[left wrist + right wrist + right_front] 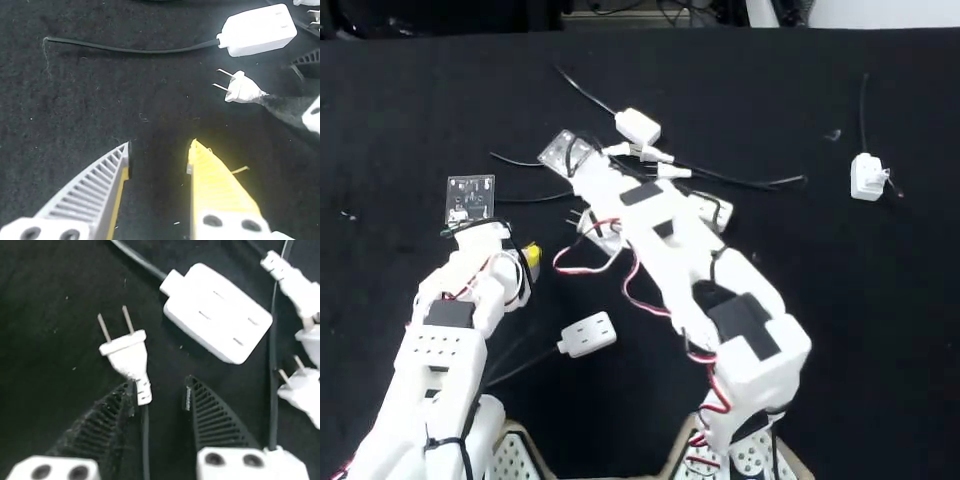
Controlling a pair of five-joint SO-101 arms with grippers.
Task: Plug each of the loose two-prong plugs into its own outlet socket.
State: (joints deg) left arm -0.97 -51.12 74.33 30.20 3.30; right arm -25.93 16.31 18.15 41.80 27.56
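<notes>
Right gripper [160, 387] is seen part open and empty; a white two-prong plug [125, 347] lies at one fingertip, cable [145, 440] running back between the fingers, prongs pointing away, white outlet block [217, 315] just beyond. Plug body is best centred before closing. Left gripper [160, 146] is held part open over black cloth [75, 100].

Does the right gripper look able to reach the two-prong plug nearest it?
Probably yes: the right gripper is open, and the two-prong plug lies just ahead of it, with nothing between.
</notes>
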